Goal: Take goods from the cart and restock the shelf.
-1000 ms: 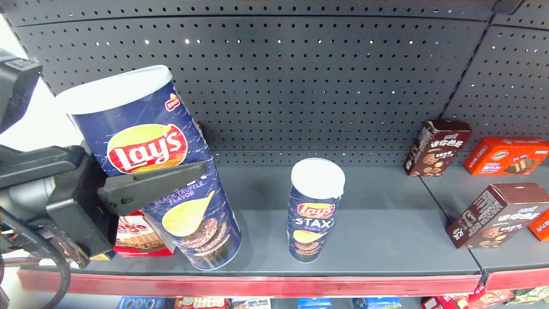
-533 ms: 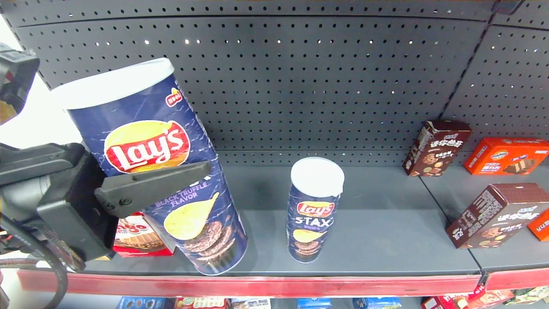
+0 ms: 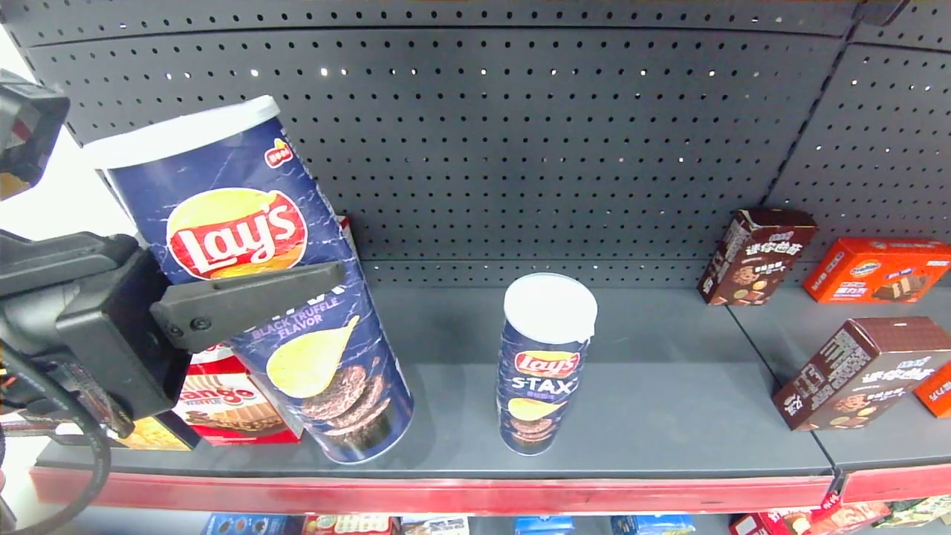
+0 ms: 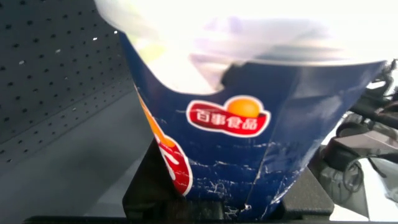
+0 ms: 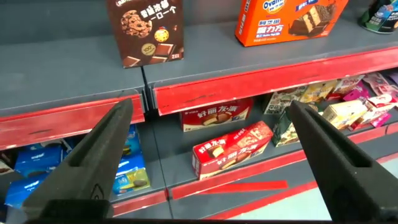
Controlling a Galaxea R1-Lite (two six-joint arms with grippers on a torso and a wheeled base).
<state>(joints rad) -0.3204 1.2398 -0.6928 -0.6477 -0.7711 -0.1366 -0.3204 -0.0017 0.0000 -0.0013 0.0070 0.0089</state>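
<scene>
Shelf [image 3: 669, 401]: held can [image 3: 252, 223] between box [image 3: 226, 405], canister [image 3: 546, 364]

Head camera sits high, looking forward and down at the shelf [image 3: 669, 401] and pegboard [image 3: 520, 148] from fairly near. Left wrist camera is jammed right up against the can [image 4: 249, 143] with pegboard beyond, and the head view shows both too. Right wrist camera peers out from lower down through its spread gripper [image 5: 210, 104] at the shelf front, sharing a brown box [image 5: 146, 31] and an orange box [image 5: 289, 18] with the head view.

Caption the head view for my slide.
Left gripper holds a tilted blue chip can at the gray shelf, left of a standing can.
</scene>
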